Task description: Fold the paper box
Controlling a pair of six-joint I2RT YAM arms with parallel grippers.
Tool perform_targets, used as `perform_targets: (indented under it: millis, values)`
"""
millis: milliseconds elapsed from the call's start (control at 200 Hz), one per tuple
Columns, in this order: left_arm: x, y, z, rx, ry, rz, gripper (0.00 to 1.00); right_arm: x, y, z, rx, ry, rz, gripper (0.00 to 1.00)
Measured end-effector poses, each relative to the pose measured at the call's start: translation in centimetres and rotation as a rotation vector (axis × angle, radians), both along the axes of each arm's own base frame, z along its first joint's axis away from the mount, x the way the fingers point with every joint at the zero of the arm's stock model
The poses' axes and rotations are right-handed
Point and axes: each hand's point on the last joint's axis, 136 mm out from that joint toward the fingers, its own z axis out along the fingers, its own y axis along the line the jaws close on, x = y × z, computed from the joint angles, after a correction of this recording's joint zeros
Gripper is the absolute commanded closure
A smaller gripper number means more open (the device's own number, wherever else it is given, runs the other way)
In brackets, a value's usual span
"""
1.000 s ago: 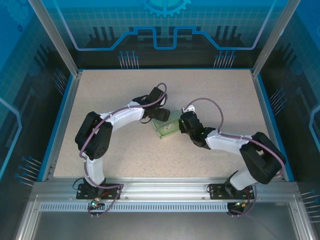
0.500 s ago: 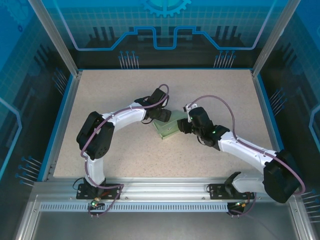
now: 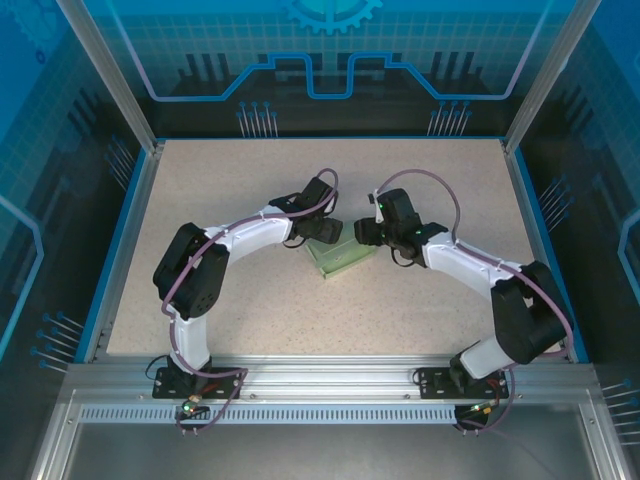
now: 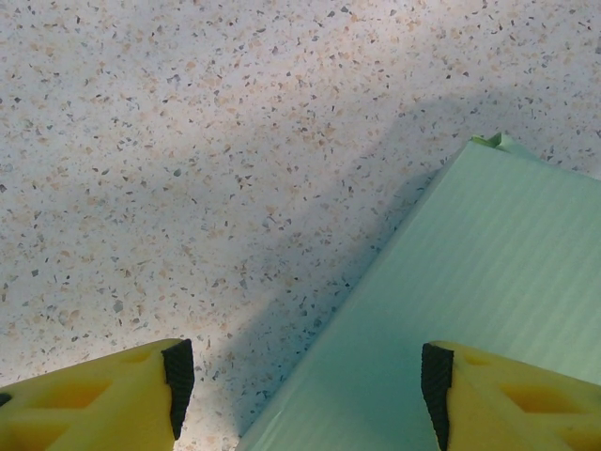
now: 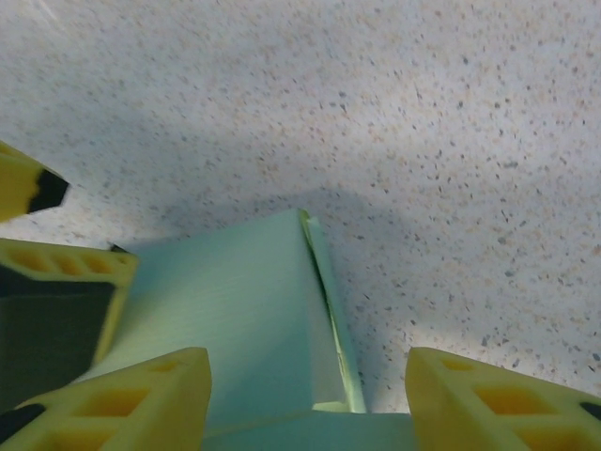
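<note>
A: Item one, left arm (image 3: pixel 240 233)?
B: Elbow bent, reaching inward. The left gripper (image 4: pixel 300 376) has jaws apart.
A: Item two, right arm (image 3: pixel 470 265)?
B: Bent, reaching inward. The right gripper (image 5: pixel 310 399) has jaws apart.

You're looking at a pale mint-green paper box (image 3: pixel 341 259), finely ribbed, on a beige bench (image 3: pixel 230 180) speckled with brown and grey. Your left hand (image 4: pixel 300 376) and right hand (image 5: pixel 305 395) are yellow, the left tipped with black pads (image 4: pixel 178 376). The arms (image 3: pixel 250 232) are white and black, and the bench's rim (image 3: pixel 330 138) is blue.
</note>
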Motion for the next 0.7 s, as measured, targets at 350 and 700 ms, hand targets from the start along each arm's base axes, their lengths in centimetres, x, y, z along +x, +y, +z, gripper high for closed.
perform_targets:
  millis: [350,700]
  values:
    - [-0.4,0.4,1.1,-0.029,-0.030,0.020,0.28,-1.0,-0.8,-3.6,-0.041,0.070,-0.007,0.43]
    - [-2.0,0.8,1.2,-0.054,0.007,-0.005,0.28,-1.4,-1.0,-5.9,-0.069,0.115,-0.003,0.43]
